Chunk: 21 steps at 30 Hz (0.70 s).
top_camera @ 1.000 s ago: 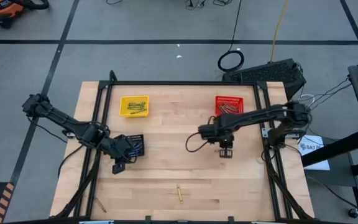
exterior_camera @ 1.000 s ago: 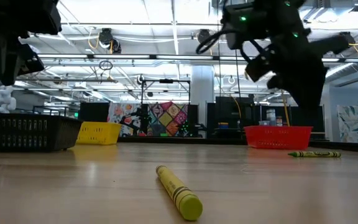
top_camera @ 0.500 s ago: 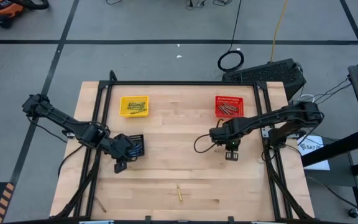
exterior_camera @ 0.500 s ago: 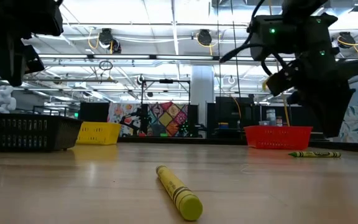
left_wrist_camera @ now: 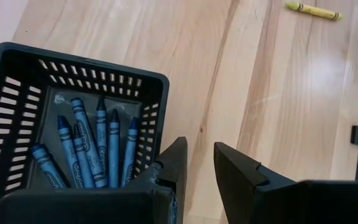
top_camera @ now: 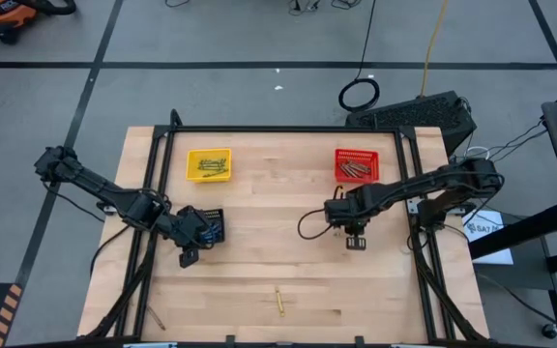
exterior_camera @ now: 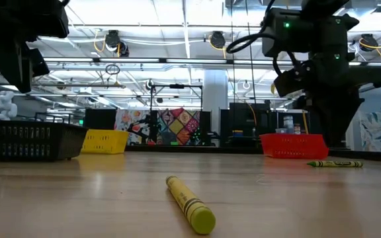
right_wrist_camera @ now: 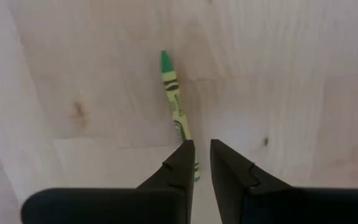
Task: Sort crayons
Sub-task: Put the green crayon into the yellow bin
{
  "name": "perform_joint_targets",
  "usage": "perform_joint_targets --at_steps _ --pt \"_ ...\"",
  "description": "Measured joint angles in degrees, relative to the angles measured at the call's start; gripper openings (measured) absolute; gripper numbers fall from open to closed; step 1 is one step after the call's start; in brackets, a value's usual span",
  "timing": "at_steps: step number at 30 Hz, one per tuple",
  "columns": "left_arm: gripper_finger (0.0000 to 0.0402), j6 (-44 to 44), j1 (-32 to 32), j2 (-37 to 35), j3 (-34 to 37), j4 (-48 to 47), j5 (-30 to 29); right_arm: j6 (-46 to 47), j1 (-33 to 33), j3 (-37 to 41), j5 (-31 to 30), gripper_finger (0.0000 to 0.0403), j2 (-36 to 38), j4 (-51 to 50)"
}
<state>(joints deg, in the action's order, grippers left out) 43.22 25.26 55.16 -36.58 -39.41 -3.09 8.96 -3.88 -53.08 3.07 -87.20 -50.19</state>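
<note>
Two hands at work, both empty. Our right hand [right_wrist_camera: 202, 163], fingers a narrow gap apart, hangs over a green crayon [right_wrist_camera: 176, 111] on the tabletop [top_camera: 259, 261], center-right in the high view, probably lining up a pick. Our left hand [left_wrist_camera: 197, 168], fingers a little apart w/ nothing between, sits beside the black basket [left_wrist_camera: 17, 68] holding blue crayons [left_wrist_camera: 95, 149], left of center. A yellow crayon [top_camera: 279, 302] lies loose at lower center. Yellow basket [top_camera: 208, 163] & red basket [top_camera: 356, 164] sit upper left & upper right, each w/ crayons inside.
</note>
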Motion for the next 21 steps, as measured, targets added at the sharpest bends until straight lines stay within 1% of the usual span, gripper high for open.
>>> perform_joint_targets --at_steps 3,8,16,21 --pt "0.0084 0.0 0.0 0.0 0.0 0.0 0.0 -2.2 -0.4 0.0 0.1 0.0036 0.0 0.1" --pt "0.0084 -0.1 0.0 0.0 0.0 -0.1 -0.5 -2.0 -0.9 0.0 0.1 0.0036 0.0 1.5" --pt "0.0084 -0.1 0.0 0.0 0.0 -0.1 -0.6 1.3 -1.1 2.6 0.2 0.0036 -0.1 4.5" --pt "0.0084 -0.1 0.0 0.0 0.0 -0.1 -0.6 2.4 -1.1 2.7 0.2 0.0036 -0.1 5.0"
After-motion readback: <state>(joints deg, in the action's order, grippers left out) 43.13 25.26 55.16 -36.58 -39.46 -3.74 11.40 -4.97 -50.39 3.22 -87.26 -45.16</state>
